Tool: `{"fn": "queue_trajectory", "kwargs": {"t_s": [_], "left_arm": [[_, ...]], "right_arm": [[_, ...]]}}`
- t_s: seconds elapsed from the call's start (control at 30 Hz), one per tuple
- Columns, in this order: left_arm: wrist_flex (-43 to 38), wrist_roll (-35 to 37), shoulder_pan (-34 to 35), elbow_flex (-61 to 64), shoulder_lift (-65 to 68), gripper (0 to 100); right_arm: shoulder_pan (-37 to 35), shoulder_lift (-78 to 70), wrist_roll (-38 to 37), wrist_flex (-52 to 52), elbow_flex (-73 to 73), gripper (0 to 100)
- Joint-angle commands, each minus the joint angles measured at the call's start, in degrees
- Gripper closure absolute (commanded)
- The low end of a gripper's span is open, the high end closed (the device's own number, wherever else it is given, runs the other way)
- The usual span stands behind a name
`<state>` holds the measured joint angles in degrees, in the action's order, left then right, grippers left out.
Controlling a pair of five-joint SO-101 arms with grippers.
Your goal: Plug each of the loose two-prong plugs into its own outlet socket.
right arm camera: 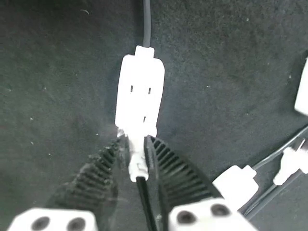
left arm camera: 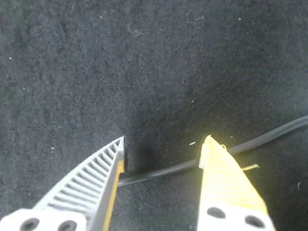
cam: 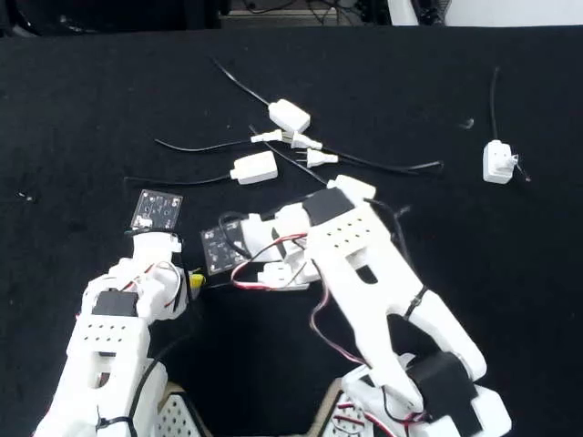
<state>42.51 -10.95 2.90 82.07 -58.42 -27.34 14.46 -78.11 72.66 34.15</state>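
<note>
Black table (cam: 82, 82), white outlet socket (cam: 255, 167), loose plugs (cam: 316, 158), two arms (cam: 364, 264).

1. A black, felt-covered table (cam: 82, 82) spans the scene under even overhead light.
2. Beyond its far edge, tangled dark cables (cam: 301, 9) and a pale white panel (cam: 510, 11) edge the room.

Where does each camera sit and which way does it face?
High view: fixed above, looking down at the table; left arm and right arm show.
Left wrist view: on left arm, past its open jaws at a black cable.
Right wrist view: on right arm, past jaws shut on a plug at a socket.
All share the black table.
</note>
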Motion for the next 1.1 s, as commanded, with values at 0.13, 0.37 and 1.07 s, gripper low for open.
{"fn": "queue_trajectory", "kwargs": {"t_s": [0.13, 0.37, 1.07], "left_arm": [[-0.35, 0.44, 0.57, -0.13, 0.26, 75], [-0.35, 0.44, 0.57, -0.13, 0.26, 75], [-0.26, 0.44, 0.57, -0.13, 0.26, 75]], "right_arm": [[-1.14, -6.37, 1.14, -0.35, -2.24, 98.8], [-0.88, -6.37, 1.14, 0.79, -2.42, 98.8], [7.65, -4.97, 22.86, 3.43, -15.52, 98.6]]}}
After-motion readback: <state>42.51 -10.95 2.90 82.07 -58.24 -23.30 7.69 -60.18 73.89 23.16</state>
